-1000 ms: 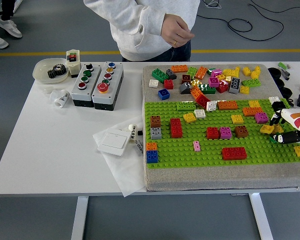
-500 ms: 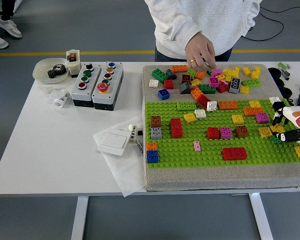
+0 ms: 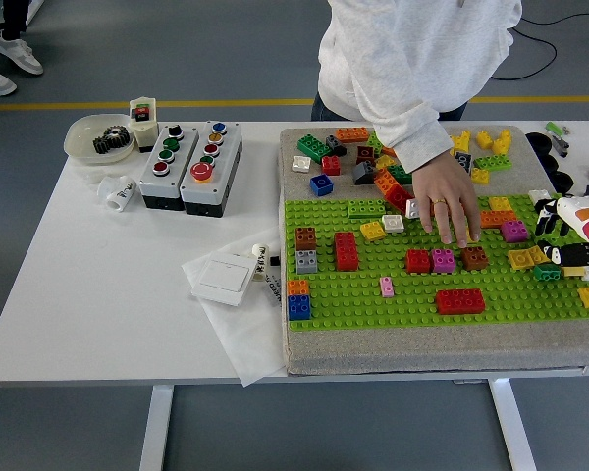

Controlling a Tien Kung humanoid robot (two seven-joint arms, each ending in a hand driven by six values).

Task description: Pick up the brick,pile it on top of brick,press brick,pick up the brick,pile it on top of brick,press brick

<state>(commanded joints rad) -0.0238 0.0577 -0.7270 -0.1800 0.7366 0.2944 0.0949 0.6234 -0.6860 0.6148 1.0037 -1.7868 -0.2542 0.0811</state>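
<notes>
White table (image 3: 98, 294): at far left a bowl (image 3: 86, 145) holding a black gear (image 3: 109, 139), then two button boxes (image 3: 189, 164) side by side. Nearer the front edge, a white switch (image 3: 226, 279) lies on a plastic sheet (image 3: 238, 324).

Centre to right: a grey pad (image 3: 373, 348) carrying a green baseplate (image 3: 373, 309). On the plate, from the left: an orange-on-blue stack (image 3: 298, 300), a brown-on-grey stack (image 3: 305, 249), a red brick (image 3: 346, 250), a small pink brick (image 3: 387, 287), a row of red, magenta and brown bricks (image 3: 444, 260), and a flat red brick (image 3: 459, 300) nearer the front. Loose bricks (image 3: 353, 162) lie heaped on the pad beyond the plate.

A person in a grey sweatshirt leans over the far edge; the person's hand (image 3: 448, 204) reaches down, fingers extended, tips on the plate just above the brown brick.

Right edge: the right hand (image 3: 567, 257), black fingers curled over a yellow brick (image 3: 523, 258) and a green brick (image 3: 547, 272) on the plate; it grips neither.
</notes>
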